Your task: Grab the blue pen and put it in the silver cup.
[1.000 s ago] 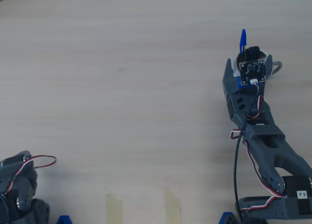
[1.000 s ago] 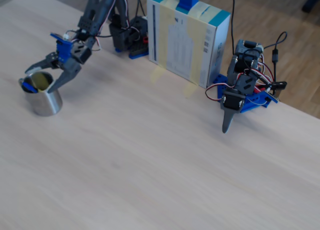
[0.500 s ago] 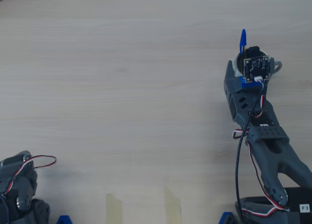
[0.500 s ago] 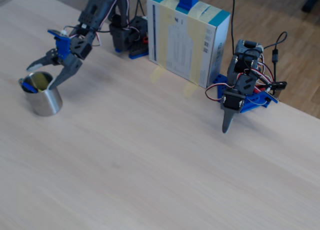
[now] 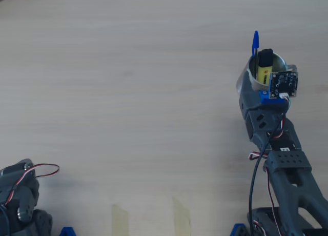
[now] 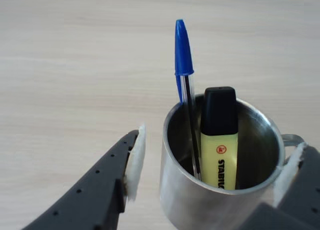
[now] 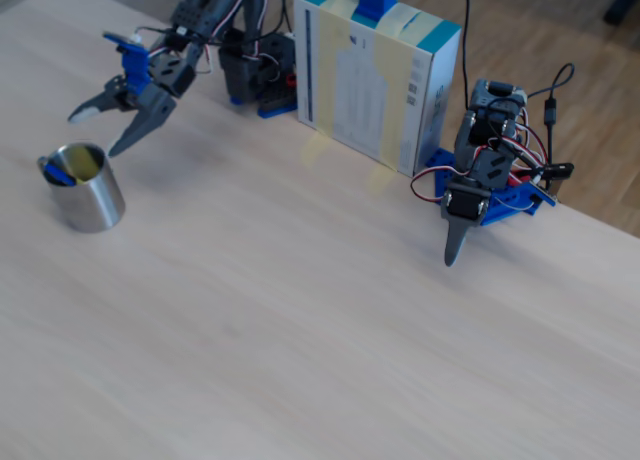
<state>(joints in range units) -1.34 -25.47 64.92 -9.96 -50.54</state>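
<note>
The pen stands in the cup. Its blue cap sticks up over the rim, and its clear body leans on the inside wall. A fat yellow marker with a black cap stands right beside it in the same cup, on the right in the wrist view. The two are side by side, very close.

The gripper is spread wide and holds nothing. In the wrist view, one finger with a white pad is just to the left of the cup, with a small gap between them. The other finger is at the far right, next to the cup's handle.

In the fixed view, the gripper hangs in the air above and behind the cup, not touching it. A bit of the blue pen shows at the rim.

From overhead, the cup sits on the pale wood bench, partly under the arm. The pen pokes out past the rim.

A second arm rests on the bench, well apart from the cup, near a white box.
</note>
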